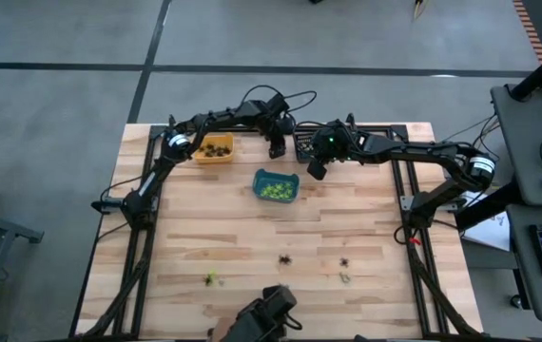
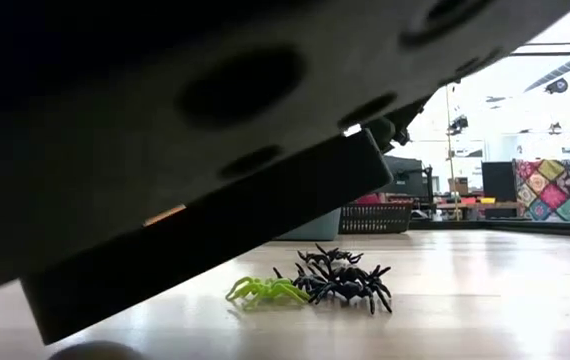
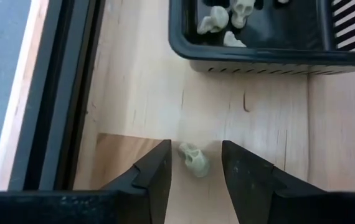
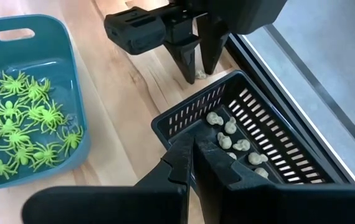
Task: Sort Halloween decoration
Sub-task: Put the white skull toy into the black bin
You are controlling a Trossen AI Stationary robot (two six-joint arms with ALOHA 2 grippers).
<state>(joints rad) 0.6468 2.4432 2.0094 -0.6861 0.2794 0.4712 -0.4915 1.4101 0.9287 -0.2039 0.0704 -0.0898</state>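
Left tool (image 3: pixel 195 171) down at the desk (image 1: pixel 242 237) beside the black bin (image 3: pixel 258 53), fingers apart around a pale skull trinket (image 3: pixel 194 159) lying on the wood. Further right, right tool (image 4: pixel 193 165) closed together over the black bin, empty, above more pale skulls (image 4: pixel 227 138).

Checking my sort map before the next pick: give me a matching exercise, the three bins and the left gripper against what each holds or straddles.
Things:
1. teal bin
2. black bin
3. orange bin
4. left gripper

States:
A. dark pieces inside
B. open around a pale skull on the table
C. green spiders inside
D. pale skulls inside

Pairs: 1-C; 2-D; 3-A; 4-B
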